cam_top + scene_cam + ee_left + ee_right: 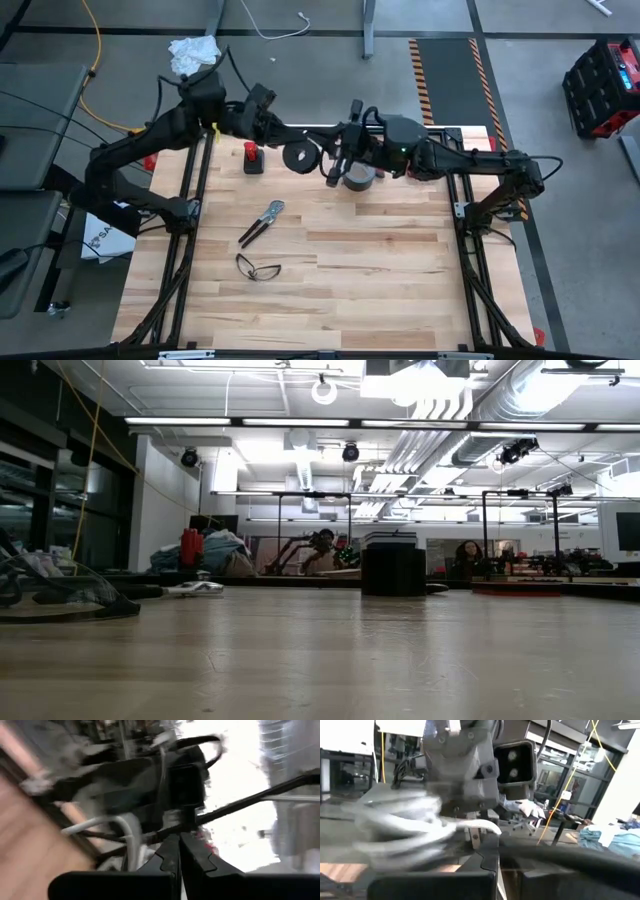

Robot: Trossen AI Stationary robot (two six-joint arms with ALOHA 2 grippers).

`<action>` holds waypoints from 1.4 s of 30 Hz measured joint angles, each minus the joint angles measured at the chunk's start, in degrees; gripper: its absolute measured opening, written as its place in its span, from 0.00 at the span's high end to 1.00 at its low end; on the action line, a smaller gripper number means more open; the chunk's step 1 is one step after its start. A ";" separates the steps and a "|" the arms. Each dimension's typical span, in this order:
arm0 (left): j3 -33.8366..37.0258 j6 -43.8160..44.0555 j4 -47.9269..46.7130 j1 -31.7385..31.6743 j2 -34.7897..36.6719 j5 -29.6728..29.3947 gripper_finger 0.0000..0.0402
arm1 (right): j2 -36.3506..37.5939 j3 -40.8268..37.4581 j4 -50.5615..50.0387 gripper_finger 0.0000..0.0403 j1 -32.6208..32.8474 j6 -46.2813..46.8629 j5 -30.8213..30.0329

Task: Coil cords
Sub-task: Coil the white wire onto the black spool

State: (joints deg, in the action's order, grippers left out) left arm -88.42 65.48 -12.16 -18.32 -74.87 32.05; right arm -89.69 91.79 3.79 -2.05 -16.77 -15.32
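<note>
White, thin, limp cord [405, 827] loops before my clenched right gripper [492, 855]; light and floppy, I'd pinch its free end.

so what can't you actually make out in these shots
- Cord: right wrist view, motion blur smears it to white streaks; its coils can't be counted.
- Left gripper and right gripper: high view, too small and dark against the arms to see what either touches.
- Grey tape roll: high view, half hidden under the right arm.
- Pliers: low view, too distant to identify alone.
</note>
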 joint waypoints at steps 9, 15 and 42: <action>0.09 -12.66 -10.31 -1.21 0.20 -1.61 1.00 | -0.15 -0.04 -2.41 1.00 -1.68 0.69 1.13; 0.15 -24.14 -11.60 -2.00 0.98 -6.21 1.00 | 0.04 0.05 -5.55 1.00 -1.83 1.50 0.20; 0.20 -63.10 -19.46 -2.56 6.99 -23.92 1.00 | 0.21 0.17 -10.89 1.00 -4.00 8.64 -1.21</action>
State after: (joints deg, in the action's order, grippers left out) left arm -88.23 2.38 -31.62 -20.88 -67.88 8.13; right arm -89.48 91.96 -7.10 -6.04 -8.13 -16.53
